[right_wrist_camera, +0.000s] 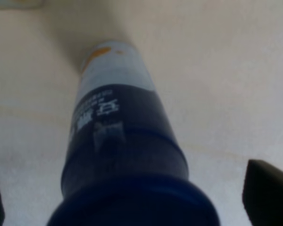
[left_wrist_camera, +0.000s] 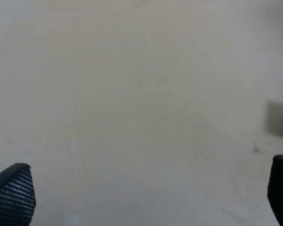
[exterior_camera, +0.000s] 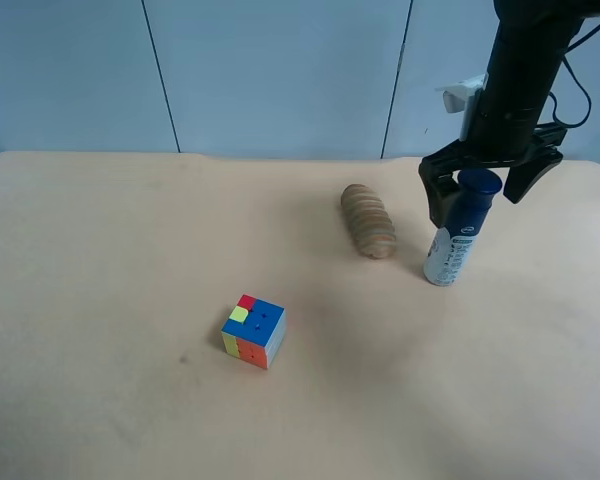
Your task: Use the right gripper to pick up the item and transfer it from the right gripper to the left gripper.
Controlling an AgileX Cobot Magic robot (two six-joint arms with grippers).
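Straddling the navy cap of the item (exterior_camera: 458,235), a slim navy-and-white bottle standing on the tan table (exterior_camera: 100,250), the right gripper (exterior_camera: 476,205) hangs with its jaws spread in the exterior high view. A ribbed wooden oval (exterior_camera: 368,220) lies just beside the bottle, and a puzzle cube (exterior_camera: 253,331) sits well apart.

In the right wrist view, the bottle fills the middle between the black fingertips (right_wrist_camera: 266,195), with a gap on each side.

In the left wrist view, the left gripper (left_wrist_camera: 146,193) is also spread and holds nothing above bare table.

The pick-up looks ready to begin. The next move probably calls for closing squarely on the upper body without tipping the bottle, then lifting.
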